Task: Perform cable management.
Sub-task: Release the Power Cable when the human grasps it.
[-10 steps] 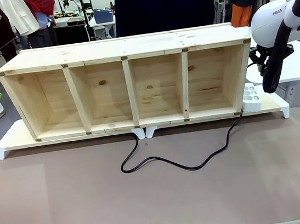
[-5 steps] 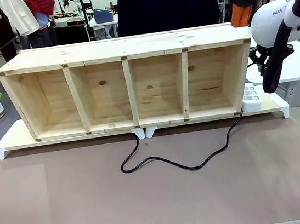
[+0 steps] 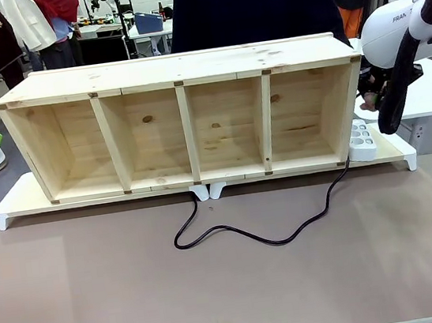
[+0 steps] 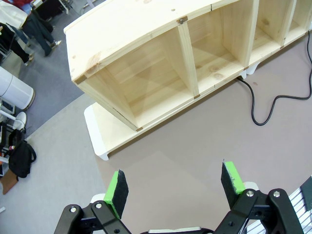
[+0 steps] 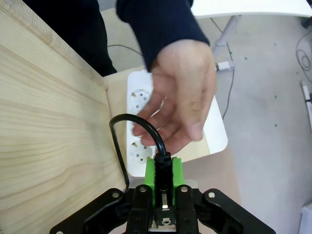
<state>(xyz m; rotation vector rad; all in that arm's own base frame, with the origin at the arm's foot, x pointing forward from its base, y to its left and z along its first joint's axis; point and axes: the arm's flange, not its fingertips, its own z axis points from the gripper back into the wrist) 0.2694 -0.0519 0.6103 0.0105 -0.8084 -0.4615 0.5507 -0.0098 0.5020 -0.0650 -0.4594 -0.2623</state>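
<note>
Now thin glossy black cable (image 3: 282,241), plug (image 5: 163,163) clenched in right end effector (image 5: 164,176); left end effector (image 4: 175,187) released.

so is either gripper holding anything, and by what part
Right gripper grips the cable by its plug end; left gripper is open, holding nothing.

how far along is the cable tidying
Done: right gripper is shut on the cable by its plug, above the power strip. In hand: a person's hand reaches toward the plug. Left: the cable's slack loops loose across the table; the left gripper hangs open, idle.
</note>
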